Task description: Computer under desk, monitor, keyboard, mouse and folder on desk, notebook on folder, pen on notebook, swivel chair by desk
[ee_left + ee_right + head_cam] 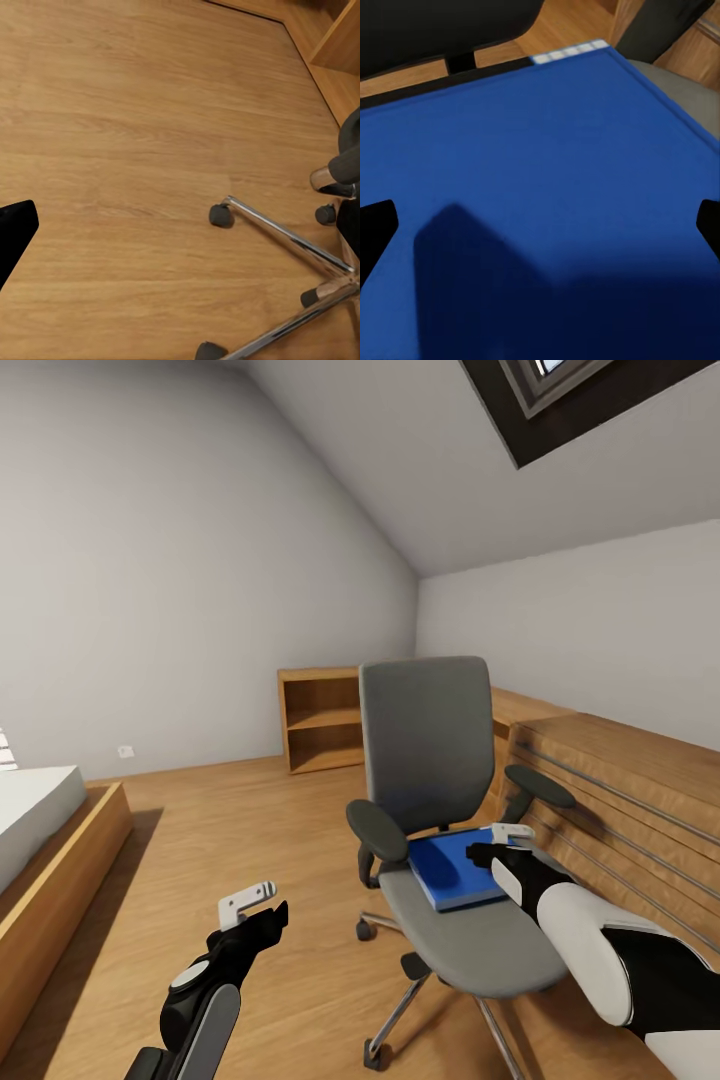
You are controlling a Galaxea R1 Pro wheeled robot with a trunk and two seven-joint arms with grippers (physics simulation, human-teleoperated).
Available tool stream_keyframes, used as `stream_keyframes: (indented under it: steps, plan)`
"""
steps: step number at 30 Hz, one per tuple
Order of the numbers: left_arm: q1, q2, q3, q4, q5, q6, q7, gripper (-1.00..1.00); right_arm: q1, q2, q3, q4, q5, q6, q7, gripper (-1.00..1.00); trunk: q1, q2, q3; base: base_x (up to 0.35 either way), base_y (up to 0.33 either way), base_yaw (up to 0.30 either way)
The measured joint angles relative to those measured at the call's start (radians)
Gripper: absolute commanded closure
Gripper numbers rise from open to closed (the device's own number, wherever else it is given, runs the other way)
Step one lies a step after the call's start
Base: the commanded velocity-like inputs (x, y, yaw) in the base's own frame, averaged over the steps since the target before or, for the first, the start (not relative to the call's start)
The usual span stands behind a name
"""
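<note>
**Right tool poised over the folder on the chair seat**

While the left tool hangs idle low at about 7 o'clock in the head view, above bare wood floor, its fingers look parted, though the pictures do not settle that and I cannot tell for certain. Its wrist camera looks down on the floor and the chrome star base and casters of the swivel chair.

The right tool reaches in from 4 o'clock and sits just above the far right part of the folder. In the right wrist view its two dark fingertips stand wide apart at either edge, with the folder's blue face between them; the tool is spread and holds nothing. Its shadow falls on the cover, so it is close, but contact cannot be told.

The folder lies flat on the grey seat, toward the back, between the black armrests. It looks thin, light and fairly stiff, with a smooth cover that may slide on the upholstery. Lying flat, it offers no face to pinch; the best hold is probably an edge, perhaps after nudging it past the seat's rim, with one finger under and one over.

Farther off stand a low wooden shelf at 12 o'clock and the bed at 9 o'clock.
</note>
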Motion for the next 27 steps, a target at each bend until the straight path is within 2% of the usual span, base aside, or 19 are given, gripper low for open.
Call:
stream_keyframes:
  steps: [27]
  plan:
    - [0.000,0.000,0.000,0.001,0.000,0.000,0.000,-1.00,0.000,-0.001,-0.001,-0.003,-0.001,0.002,0.000,-1.00,0.000,0.000,0.000,0.003,0.000,0.000]
